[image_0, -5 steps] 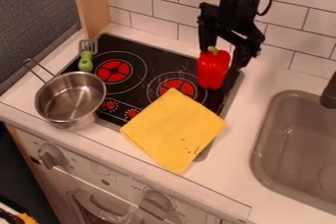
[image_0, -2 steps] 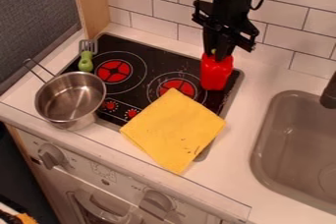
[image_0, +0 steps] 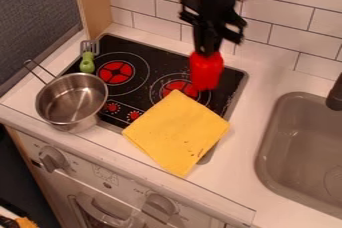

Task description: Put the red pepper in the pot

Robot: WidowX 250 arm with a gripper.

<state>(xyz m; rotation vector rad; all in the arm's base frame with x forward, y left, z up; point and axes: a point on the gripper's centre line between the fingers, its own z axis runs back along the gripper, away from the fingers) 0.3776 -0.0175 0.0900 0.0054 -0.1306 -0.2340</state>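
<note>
The bright red, blocky bell pepper (image_0: 206, 71) is upright at the right-hand part of the black glass stovetop (image_0: 148, 53), near the red-centred burner behind the yellow square cloth (image_0: 176, 133); whether its base touches the glass or hangs just above it cannot be told. It is probably light for this arm, a toy or a hollow-bodied vegetable, with walls firm enough to keep their shape under a modest squeeze. The skin is likely slick, so pads set on its sloping shoulders could slide upward, and a hard pinch might dent it if it is real. The best hold is at the top, around the stem and upper shoulders, with the fingers well down each side so that the body hangs straight. The black two-finger gripper (image_0: 208, 52) has it from above in just that place: its fingers are drawn in close together, parted by little more than the crown of the pepper, and they grasp it there. A hold so high leaves most of the body free below, so it may swing or tilt. It needs enough height to pass over the rim of the round stainless-steel pot (image_0: 71, 100), which is well apart to the left in the camera view.
</note>
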